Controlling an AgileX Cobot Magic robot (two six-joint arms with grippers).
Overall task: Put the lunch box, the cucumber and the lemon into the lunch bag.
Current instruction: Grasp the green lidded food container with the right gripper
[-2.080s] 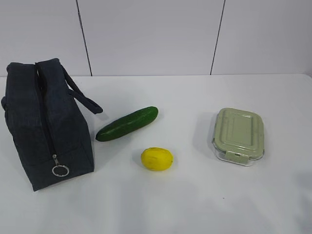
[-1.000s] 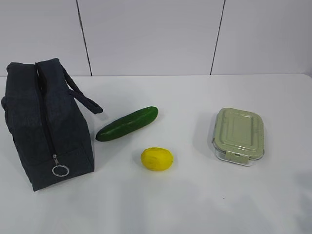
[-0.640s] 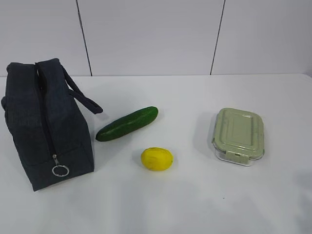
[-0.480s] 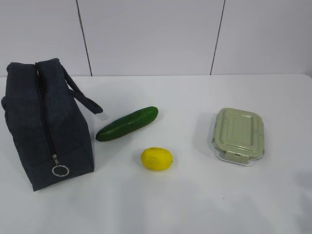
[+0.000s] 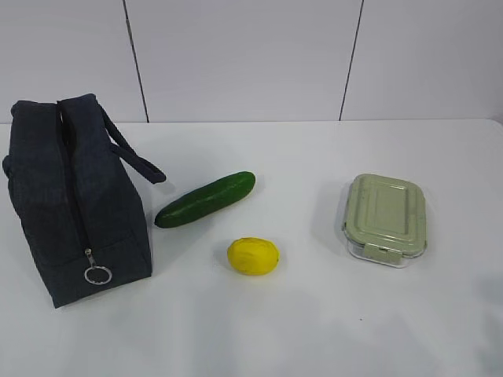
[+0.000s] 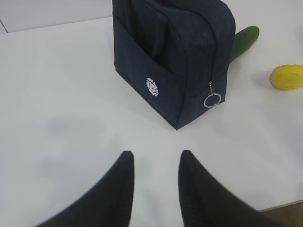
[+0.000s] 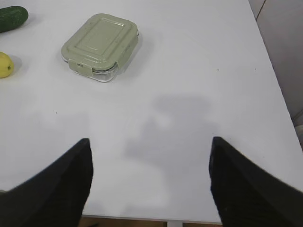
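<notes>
Three items sit loose on the surface [image 5: 314,330] beside the unzipped lunch bag [image 5: 75,196]: glossy cucumber [image 5: 205,199] likely slippery, lemon [image 5: 252,256] rolls, lunch box [image 5: 384,218] rigid, grab across its short sides; left gripper [image 6: 155,163] partly spread, right gripper [image 7: 150,151] wide, both empty.

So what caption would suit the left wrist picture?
Open left gripper hovers before the unzipped bag, cucumber and lemon beyond.
</notes>
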